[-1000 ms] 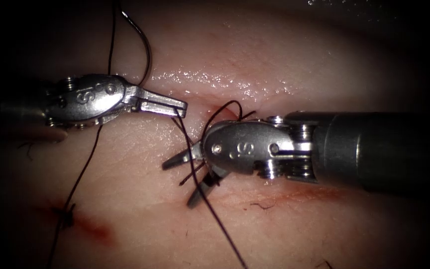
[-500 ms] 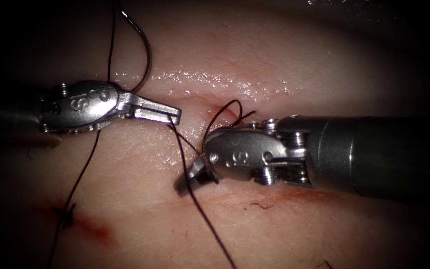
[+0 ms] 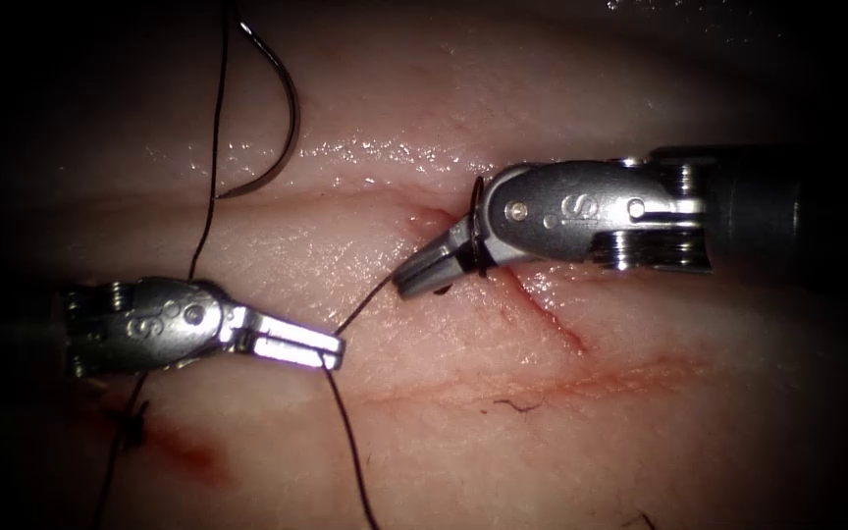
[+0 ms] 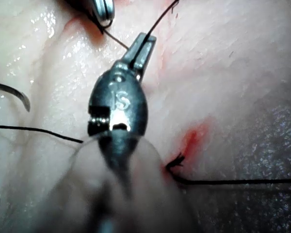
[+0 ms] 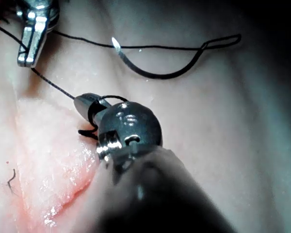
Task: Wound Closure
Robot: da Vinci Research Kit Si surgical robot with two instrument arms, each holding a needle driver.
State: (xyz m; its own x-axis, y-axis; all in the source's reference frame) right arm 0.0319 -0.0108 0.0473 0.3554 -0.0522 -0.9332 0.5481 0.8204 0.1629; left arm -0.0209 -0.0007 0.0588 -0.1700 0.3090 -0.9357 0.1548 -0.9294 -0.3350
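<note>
My left tool (image 3: 331,351) sits low on the left of the tissue (image 3: 424,461), jaws shut on the dark thread (image 3: 360,312). That thread runs tight up to my right tool (image 3: 414,280), whose jaws are shut on it with a loop wound around them. The curved needle (image 3: 287,128) lies free on the tissue at the upper left, held by neither tool and not in the tissue. In the left wrist view my left tool (image 4: 143,48) grips the thread; the needle (image 4: 14,92) rests apart. In the right wrist view the loop circles my right tool (image 5: 85,104), near the needle (image 5: 150,70).
The cut (image 3: 542,383) runs as a reddish line across the tissue below the right tool. A tied stitch (image 3: 132,424) with red fluid (image 3: 193,453) lies at the lower left. Thread (image 3: 216,128) trails from the needle down past the left tool. The other arm's tool (image 5: 34,34) is nearby.
The right tool's jaws went from open to shut on the thread and drew up and to the right. The left tool moved down and left, pulling the thread taut between them.
</note>
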